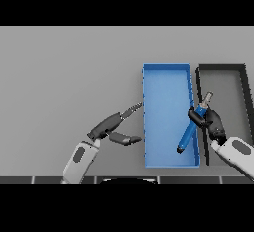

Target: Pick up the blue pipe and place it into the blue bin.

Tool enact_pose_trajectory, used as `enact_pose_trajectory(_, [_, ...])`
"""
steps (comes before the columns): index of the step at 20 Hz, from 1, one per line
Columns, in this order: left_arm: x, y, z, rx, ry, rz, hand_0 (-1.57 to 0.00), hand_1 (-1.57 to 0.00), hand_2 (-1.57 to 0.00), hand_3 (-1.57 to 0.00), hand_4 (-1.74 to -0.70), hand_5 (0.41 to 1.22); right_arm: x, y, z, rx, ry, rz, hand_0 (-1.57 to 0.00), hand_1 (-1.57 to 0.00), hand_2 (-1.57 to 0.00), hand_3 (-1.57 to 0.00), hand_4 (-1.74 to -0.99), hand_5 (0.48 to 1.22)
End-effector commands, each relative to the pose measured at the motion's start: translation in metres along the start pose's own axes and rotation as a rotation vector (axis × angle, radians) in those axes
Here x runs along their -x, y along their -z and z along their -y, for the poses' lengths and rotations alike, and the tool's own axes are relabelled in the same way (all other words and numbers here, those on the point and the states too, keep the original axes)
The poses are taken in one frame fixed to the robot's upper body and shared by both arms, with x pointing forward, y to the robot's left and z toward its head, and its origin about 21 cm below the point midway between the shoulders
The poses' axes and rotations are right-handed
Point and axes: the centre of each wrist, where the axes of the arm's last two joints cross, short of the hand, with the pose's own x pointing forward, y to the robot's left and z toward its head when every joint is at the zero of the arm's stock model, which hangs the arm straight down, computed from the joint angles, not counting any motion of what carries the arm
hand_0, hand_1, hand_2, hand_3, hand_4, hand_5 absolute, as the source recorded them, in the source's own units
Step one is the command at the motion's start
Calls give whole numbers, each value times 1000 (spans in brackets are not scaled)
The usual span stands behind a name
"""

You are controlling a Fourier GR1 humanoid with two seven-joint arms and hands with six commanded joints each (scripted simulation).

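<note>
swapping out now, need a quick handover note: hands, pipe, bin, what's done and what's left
Right hand: fingers shut on the pipe, holding it tilted over the right wall of the blue bin, lower end inside.
Left hand: open, holds nothing, over the table just left of the bin.
Black bin sits right of the blue one.
Done: pipe picked up, brought to the bin.
Left: release it inside.

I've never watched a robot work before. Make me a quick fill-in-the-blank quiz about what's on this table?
1. The right hand is curled round the blue ____.
2. The pipe hangs tilted over the ____ bin.
3. Beside the blue bin stands a ____ bin.
4. The left hand holds ____.

Missing words: pipe; blue; black; nothing
</note>
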Motion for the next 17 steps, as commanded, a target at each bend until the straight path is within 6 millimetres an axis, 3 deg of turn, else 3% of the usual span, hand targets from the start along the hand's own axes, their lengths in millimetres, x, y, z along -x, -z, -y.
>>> enact_pose_trajectory(1, [0,0,0,0,1,2,1,1,1,1,-885,426,1,0,-1,-5,-12,-7,-100,-91,-91,-53,-1071,868])
enact_pose_trajectory(8, [-2,-3,-2,-6,3,2,1,1,1,1,-888,429,4,5,-8,-9,-104,-23,-20,-18,-18,-10,-1033,696])
enact_pose_trajectory(17, [-3,-3,1,-4,1,-4,1,1,1,1,-885,431,1,4,-11,-25,-130,-30,-6,-5,-5,-3,-1022,643])
